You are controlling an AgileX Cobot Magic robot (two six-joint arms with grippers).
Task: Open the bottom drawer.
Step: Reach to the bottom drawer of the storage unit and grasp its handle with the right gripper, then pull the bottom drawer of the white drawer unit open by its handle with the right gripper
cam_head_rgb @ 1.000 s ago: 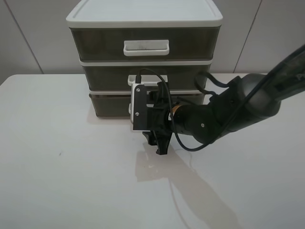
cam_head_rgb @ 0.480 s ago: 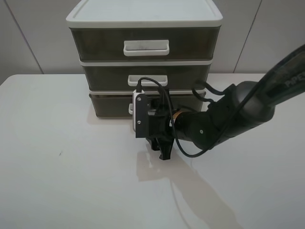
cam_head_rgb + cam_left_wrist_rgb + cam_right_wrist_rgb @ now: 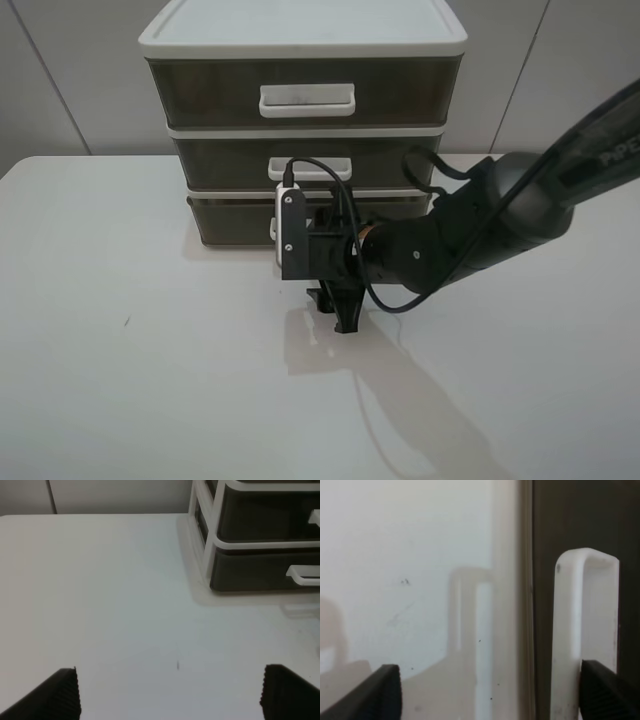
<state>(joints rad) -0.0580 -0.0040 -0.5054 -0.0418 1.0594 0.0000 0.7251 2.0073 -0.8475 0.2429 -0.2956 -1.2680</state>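
The bottom drawer (image 3: 232,222) is the shallow brown one at the foot of the drawer unit, and it is closed. My right gripper (image 3: 334,288) is turned on its side just in front of it, and its wrist camera hides most of the white handle (image 3: 273,229). In the right wrist view the handle (image 3: 585,630) stands close between the open fingertips (image 3: 390,690), nearer one of them and untouched. The left wrist view shows the bottom drawer (image 3: 250,572) and its handle (image 3: 305,575) far off. My left gripper (image 3: 172,695) is open and empty over the bare table.
The drawer unit (image 3: 300,40) stands at the back middle of the white table (image 3: 120,380), with a middle drawer (image 3: 220,160) and a tall top drawer (image 3: 200,95) above the bottom one. A grey wall is behind.
My right gripper has shifted slightly to the right and lower in front of the bottom drawer. The drawers have not moved.
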